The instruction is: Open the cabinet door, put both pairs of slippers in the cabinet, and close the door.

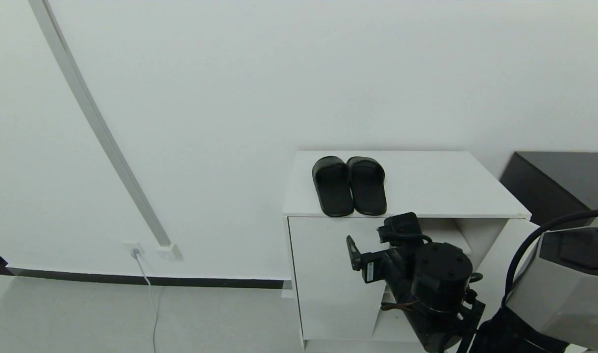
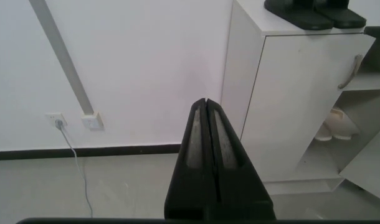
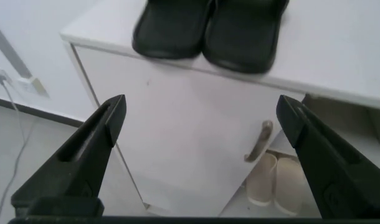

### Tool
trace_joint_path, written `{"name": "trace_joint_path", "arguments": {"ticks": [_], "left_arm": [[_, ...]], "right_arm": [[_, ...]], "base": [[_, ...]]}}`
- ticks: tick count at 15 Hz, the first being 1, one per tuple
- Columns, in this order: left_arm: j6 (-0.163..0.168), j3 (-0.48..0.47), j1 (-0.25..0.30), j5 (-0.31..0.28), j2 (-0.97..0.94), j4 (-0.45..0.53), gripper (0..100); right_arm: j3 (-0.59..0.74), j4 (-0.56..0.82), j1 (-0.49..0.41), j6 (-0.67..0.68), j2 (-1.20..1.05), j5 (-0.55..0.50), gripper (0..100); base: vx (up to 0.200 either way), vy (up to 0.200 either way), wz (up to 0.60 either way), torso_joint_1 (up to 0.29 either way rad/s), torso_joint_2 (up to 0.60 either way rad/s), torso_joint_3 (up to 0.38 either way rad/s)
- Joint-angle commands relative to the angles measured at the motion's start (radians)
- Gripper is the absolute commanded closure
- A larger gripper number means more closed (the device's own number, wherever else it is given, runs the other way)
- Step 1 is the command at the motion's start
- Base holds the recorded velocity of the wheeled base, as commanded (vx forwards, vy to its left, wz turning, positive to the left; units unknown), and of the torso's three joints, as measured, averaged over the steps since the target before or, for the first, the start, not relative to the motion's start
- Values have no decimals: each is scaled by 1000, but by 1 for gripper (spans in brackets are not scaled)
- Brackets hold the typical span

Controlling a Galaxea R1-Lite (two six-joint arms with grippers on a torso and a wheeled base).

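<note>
Two black slippers sit atop cabinet, cream pair inside; R gripper spread wide, L gripper clenched, empty.

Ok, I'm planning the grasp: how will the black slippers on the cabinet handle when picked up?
The black slippers look like moulded foam, so probably light and slightly bendy. Lying flat, they shouldn't roll or tip. They touch side by side, so the open right gripper pinching one may drag the other.

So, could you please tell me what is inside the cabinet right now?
A pale pair of slippers stands in the open right half of the cabinet. The left half is covered by its closed door, so anything there cannot be seen.
</note>
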Motion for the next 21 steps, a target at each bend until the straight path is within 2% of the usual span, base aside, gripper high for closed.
{"name": "trace_joint_path", "arguments": {"ticks": [1,5,7,11,13,17,21], "left_arm": [[0,0,0,0,1,1,100],[0,0,0,0,1,1,100],[0,0,0,0,1,1,100],[0,0,0,0,1,1,100],[0,0,0,0,1,1,100],[-1,0,0,0,1,1,100],[-1,0,0,0,1,1,100]], "right_arm": [[1,0,-3,0,-12,12,0],[-61,-14,-18,-16,-35,41,0],[-191,227,-20,-4,-118,49,0],[-513,871,-18,218,-227,36,0],[-619,1036,-18,275,-213,-40,0],[-613,1026,-18,278,-172,-73,0],[-581,1016,-17,280,-169,-73,0]], "base": [[0,0,0,105,-242,-110],[0,0,0,10,-16,-12],[0,0,0,0,0,0],[0,0,0,0,0,0],[0,0,0,0,0,0],[0,0,0,0,0,0],[200,0,0,-2,-2,4]]}}
